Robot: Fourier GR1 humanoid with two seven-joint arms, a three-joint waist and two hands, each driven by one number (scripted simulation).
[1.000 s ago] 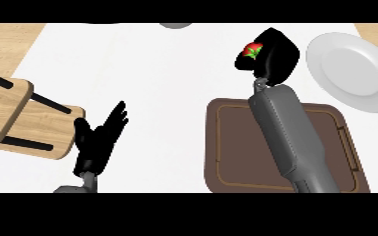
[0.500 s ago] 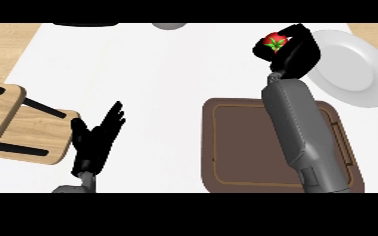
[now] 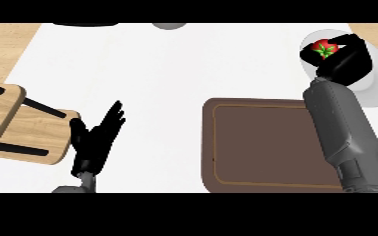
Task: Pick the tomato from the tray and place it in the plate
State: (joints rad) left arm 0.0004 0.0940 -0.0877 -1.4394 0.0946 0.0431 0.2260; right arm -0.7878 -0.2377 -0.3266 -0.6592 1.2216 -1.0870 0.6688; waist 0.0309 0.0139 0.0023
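While its fingers curl round the red tomato (image 3: 322, 49), the right hand (image 3: 347, 60) holds it above the white plate (image 3: 365, 82), beyond the brown tray (image 3: 258, 147). Left hand (image 3: 96, 137) rests open beside a wooden stool (image 3: 29, 127).

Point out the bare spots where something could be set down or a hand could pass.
Widest bare stretch: the white counter between the left hand and the brown tray. The tray's inside is bare left of the right forearm. Crowded: the plate, where the right hand holds the tomato, and the wooden piece at left.
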